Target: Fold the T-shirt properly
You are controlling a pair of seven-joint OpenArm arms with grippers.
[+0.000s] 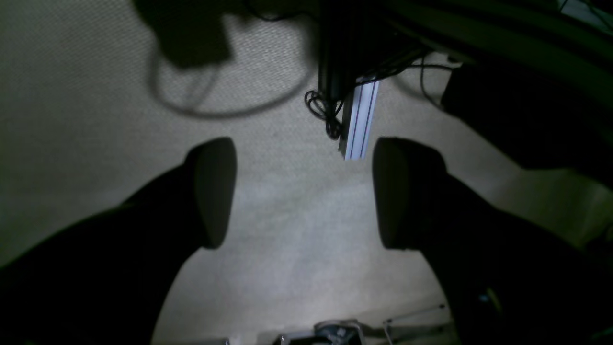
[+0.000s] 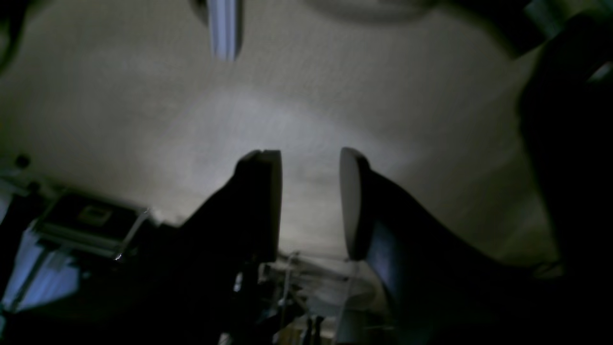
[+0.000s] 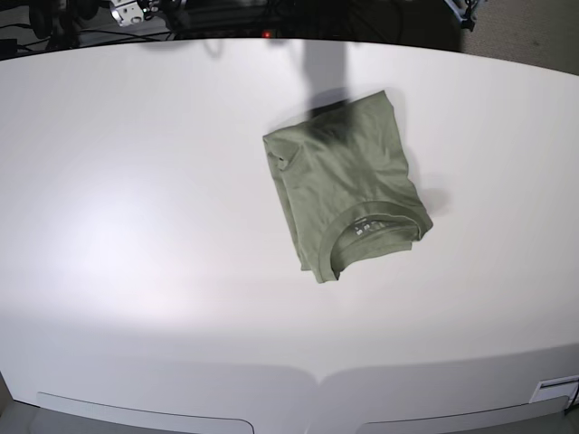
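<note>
The olive-green T-shirt [image 3: 348,176] lies folded into a compact rectangle on the white table [image 3: 136,226], right of centre, with its ribbed collar and pale label [image 3: 373,226] facing the near edge. Neither arm shows in the base view. In the left wrist view my left gripper [image 1: 306,191] is open and empty, with its dark fingers [image 1: 213,191] wide apart over beige carpet. In the right wrist view my right gripper [image 2: 309,203] is open and empty with a narrower gap, also over carpet. The shirt shows in neither wrist view.
An aluminium profile [image 1: 359,120] and coiled black cables [image 1: 325,110] hang in the left wrist view. A dark box [image 2: 91,215] sits low left in the right wrist view. Gear and cables [image 3: 136,11] line the table's far edge.
</note>
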